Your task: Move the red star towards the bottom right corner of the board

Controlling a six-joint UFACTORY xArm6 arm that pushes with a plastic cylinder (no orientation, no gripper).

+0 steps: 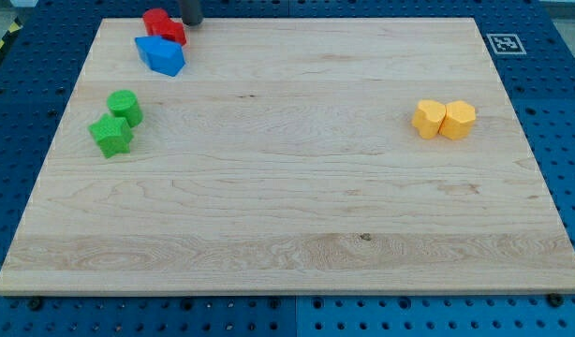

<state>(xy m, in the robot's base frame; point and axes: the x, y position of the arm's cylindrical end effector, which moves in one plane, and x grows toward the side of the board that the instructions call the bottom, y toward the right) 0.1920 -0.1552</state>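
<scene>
My tip (pixel 191 21) at board's (pixel 297 234) top edge, holding nothing, just beside red star (pixel 164 26) at its 3 o'clock; contact unclear. Blue block (pixel 161 55) touches star at 6 o'clock.

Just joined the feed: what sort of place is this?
Likely a robotics lab bench: a wooden board on a blue perforated table, a fiducial tag, and my tip beside the red blocks.

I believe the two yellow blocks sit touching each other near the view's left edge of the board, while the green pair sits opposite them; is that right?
Not quite: the camera view shows the two yellow blocks touching each other near the view's right edge of the board, not the left. The green pair sits opposite them, near the view's left edge.
</scene>
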